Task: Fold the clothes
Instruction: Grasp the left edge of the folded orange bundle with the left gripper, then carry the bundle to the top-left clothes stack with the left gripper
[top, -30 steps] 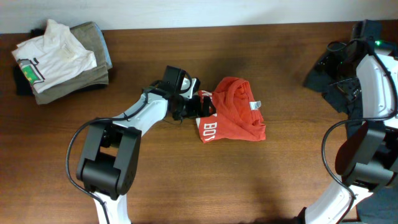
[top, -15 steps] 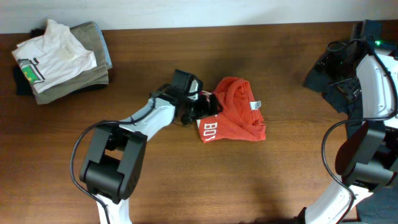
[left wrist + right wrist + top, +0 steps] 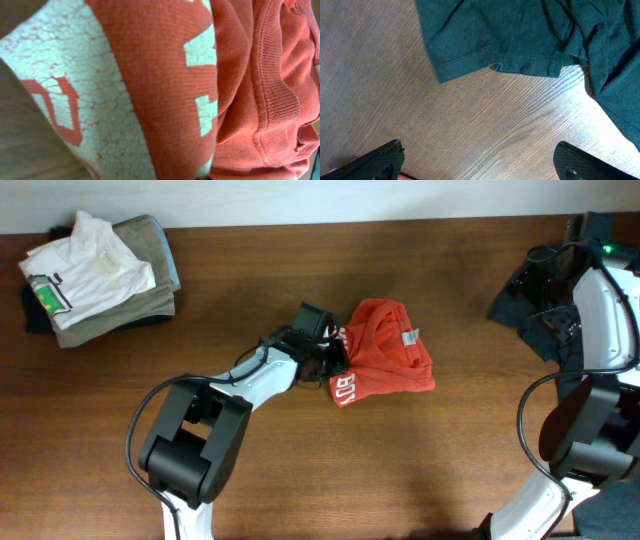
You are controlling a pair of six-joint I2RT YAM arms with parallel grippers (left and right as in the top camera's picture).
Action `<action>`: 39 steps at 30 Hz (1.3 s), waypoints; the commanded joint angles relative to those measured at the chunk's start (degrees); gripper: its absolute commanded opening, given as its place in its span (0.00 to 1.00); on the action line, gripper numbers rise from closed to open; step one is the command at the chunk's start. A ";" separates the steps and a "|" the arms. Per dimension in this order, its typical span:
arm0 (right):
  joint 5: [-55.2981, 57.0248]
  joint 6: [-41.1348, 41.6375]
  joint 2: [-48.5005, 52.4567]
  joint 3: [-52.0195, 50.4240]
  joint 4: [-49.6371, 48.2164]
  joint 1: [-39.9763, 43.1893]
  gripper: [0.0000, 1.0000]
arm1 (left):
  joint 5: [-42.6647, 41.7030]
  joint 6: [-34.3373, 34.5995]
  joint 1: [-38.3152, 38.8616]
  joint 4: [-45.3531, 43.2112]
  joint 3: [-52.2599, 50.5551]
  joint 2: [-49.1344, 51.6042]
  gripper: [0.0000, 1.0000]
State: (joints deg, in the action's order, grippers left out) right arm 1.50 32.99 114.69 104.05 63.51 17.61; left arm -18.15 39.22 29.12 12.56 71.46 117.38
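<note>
Brown wood with a fine straight grain makes up the table (image 3: pixel 450 470). At its far left corner a rumpled white shirt (image 3: pixel 95 265) with a green mark is stacked on a folded khaki-grey garment (image 3: pixel 155 238). At the far right edge a dark teal garment (image 3: pixel 520 35) with a stitched hem is spread out loosely. Near the table's middle the orange-red T-shirt (image 3: pixel 385 365) is bunched into a compact, rounded lump; no clear long axis can be made out, though it is slightly wider from left to right. Its lettered edge is turned toward the lower left and its neck toward the upper right. The left hand (image 3: pixel 328 352) is pressed against that lettered left edge; cloth is pinched between its fingers, and the wrist view is filled by ribbed knit and cracked white lettering (image 3: pixel 100 115). The right hand (image 3: pixel 480 162) is held spread wide above bare wood, just beside the teal hem. A small pale label (image 3: pixel 409 338) is seen at the neck.
</note>
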 commanded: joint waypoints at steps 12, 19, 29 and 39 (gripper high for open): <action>0.70 0.52 -0.17 0.37 0.15 0.04 0.99 | 3.41 -29.62 -24.06 2.49 8.74 1.64 0.01; 0.70 0.52 -0.17 0.37 0.15 0.04 0.99 | 4.87 -42.53 -31.19 2.03 12.81 1.64 0.01; 0.70 0.52 -0.17 0.37 0.15 0.04 0.99 | 13.53 -45.55 -38.60 -2.71 19.26 1.64 0.01; 0.70 0.52 -0.17 0.37 0.15 0.04 0.99 | 15.04 -44.37 -41.31 0.15 31.47 1.64 0.01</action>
State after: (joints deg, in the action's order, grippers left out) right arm 1.50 33.01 114.69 104.05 63.51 17.61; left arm -3.79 -5.17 -11.27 12.86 99.33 118.85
